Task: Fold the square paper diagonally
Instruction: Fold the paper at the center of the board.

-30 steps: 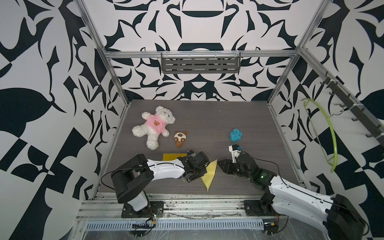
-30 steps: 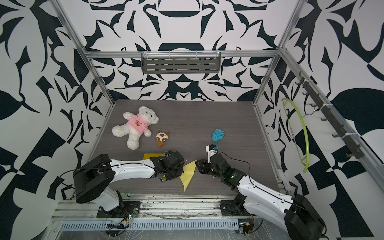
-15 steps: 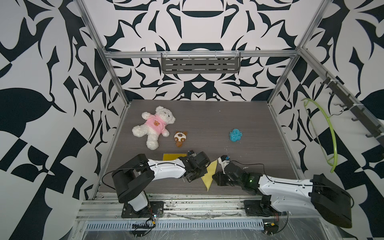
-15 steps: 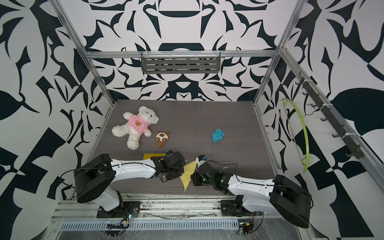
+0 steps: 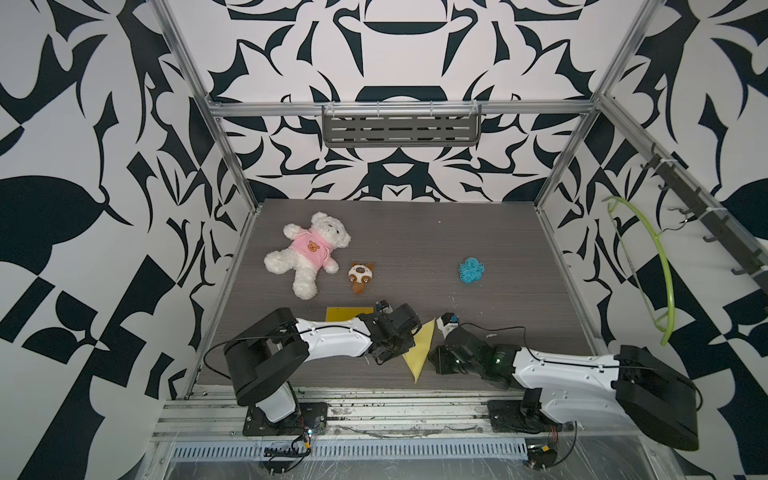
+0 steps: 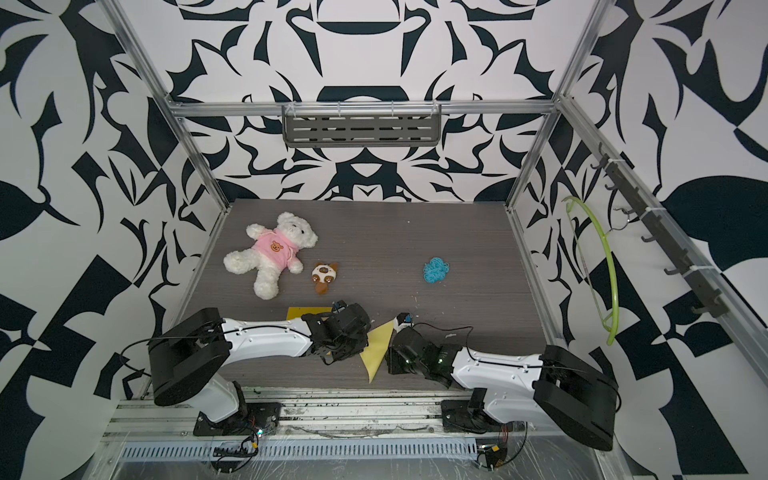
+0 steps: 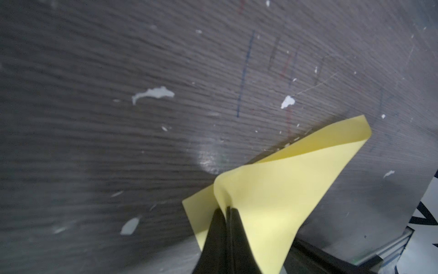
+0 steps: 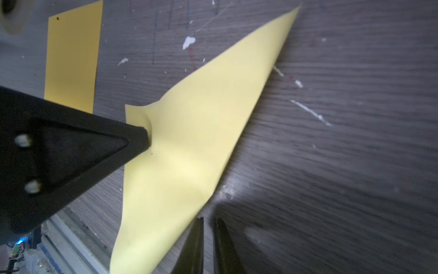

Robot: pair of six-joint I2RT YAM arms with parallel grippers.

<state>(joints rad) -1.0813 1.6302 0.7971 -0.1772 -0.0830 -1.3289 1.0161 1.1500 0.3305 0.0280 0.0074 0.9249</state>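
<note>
Pinches the folded-over paper in shut left fingers near the bench's front edge, poises barely-parted empty right fingers beside it; next likely needs the crease pressed flat.

The paper is pale yellow; a sheet at its ten o'clock is deeper yellow. The teddy bear is white, shirted pink.

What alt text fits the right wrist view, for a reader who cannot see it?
A yellow paper, folded into a triangle, rests on the grey table, pinched near one corner by the left gripper. The right gripper, slightly open and empty, sits beside the folded edge; a darker yellow sheet lies nearby.
</note>
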